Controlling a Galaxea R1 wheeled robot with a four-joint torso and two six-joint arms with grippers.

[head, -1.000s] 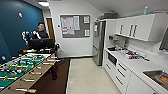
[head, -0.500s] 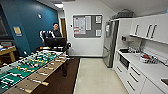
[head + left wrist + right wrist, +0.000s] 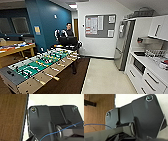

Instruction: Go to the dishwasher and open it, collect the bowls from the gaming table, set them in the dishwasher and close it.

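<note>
**Two floor surfaces split the room, table football to the left, kitchen to the right**

Two floorings are seen from the head view: a dark brown carpet (image 3: 67,82) under the gaming table (image 3: 37,68), and a pale floor strip (image 3: 105,75) running straight ahead to the white back wall. The table is set at a slant along the left side, its green field crossed by rods, with handles sticking out over the carpet on the near edge. Behind its far end a person (image 3: 68,33) is seen with a control rig. A wooden table (image 3: 17,48) is placed further left, against the dark blue wall (image 3: 47,22). A grey notice board (image 3: 100,25) is hung on the back wall.

On the right, white cabinets and drawers (image 3: 147,80) are lined up under a counter, a wire rack (image 3: 155,53) is set on top, and a tall stainless fridge (image 3: 123,47) stands at the row's far end. Between table edge and cabinet fronts, the pale strip is left open as a lane.

The dishwasher cannot be picked out among the fronts at the right, and no bowls can be made out on the table.

Whether either gripper is wide or narrow cannot be told: in both wrist views the dark wrist plate is seen over brown flooring and pale floor.
</note>
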